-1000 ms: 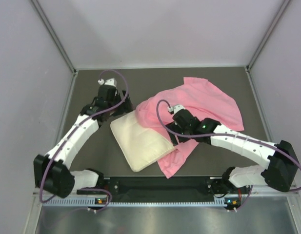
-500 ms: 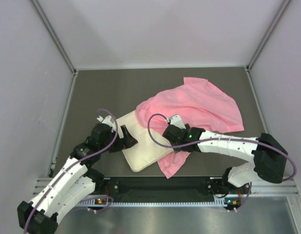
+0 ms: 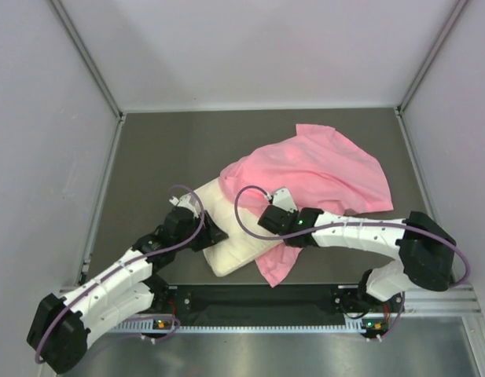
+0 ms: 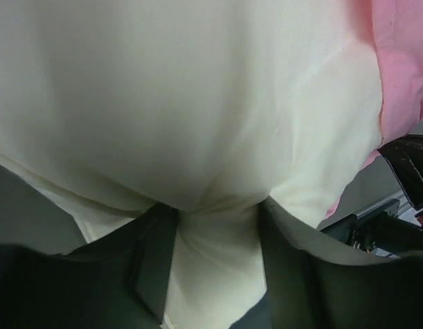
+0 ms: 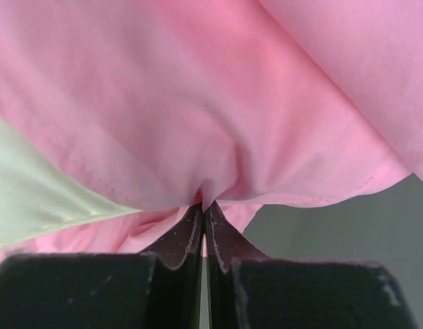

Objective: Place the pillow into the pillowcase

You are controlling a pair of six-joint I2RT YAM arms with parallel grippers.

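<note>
The cream-white pillow [image 3: 233, 234] lies slantwise on the dark table, its far end tucked under the pink pillowcase [image 3: 317, 169]. My left gripper [image 3: 210, 235] sits at the pillow's near-left edge. In the left wrist view the pillow [image 4: 197, 103] fills the frame, and a bunched fold of it lies between the dark fingers [image 4: 153, 257] of the left gripper [image 4: 214, 236]. My right gripper [image 3: 267, 228] is at the pillowcase's rim beside the pillow. In the right wrist view that gripper [image 5: 204, 209] is shut on a pinch of the pink pillowcase [image 5: 218, 103], with the pillow [image 5: 33, 195] at the left.
A loose pink flap [image 3: 277, 263] of the case hangs toward the near edge, close to the metal rail [image 3: 258, 300]. Grey enclosure walls stand on three sides of the table [image 3: 148, 149]. The right arm [image 3: 360, 232] stretches across the near right.
The left arm swung down from the far left to the pillow's near edge and is closing on it. The right gripper closed on the pillowcase rim.
</note>
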